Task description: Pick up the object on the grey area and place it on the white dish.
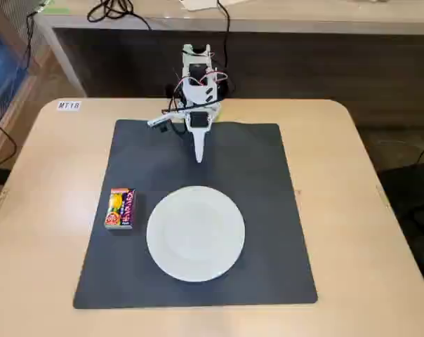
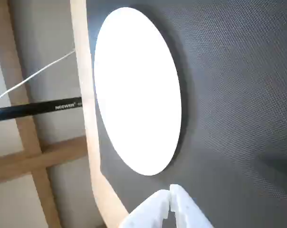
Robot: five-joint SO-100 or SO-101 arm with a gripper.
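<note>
A small red and pink box (image 1: pixel 120 208) with a yellow fruit picture lies flat on the left part of the dark grey mat (image 1: pixel 268 232) in the fixed view. The round white plate (image 1: pixel 196 233) sits on the mat's middle, just right of the box; it also fills the upper middle of the wrist view (image 2: pixel 136 92). My white gripper (image 1: pixel 199 156) hangs over the mat's far edge with its fingers together and empty, well clear of box and plate. In the wrist view the closed fingertips (image 2: pixel 171 192) point at the plate's near rim. The box is out of the wrist view.
The beige tabletop (image 1: pixel 366 210) surrounds the mat on all sides. A label (image 1: pixel 69 105) is stuck at the far left corner. Cables (image 1: pixel 117 10) lie on a bench behind the arm's base. The wrist view shows the table edge (image 2: pixel 89 133) and a black rod (image 2: pixel 34 109) beyond it.
</note>
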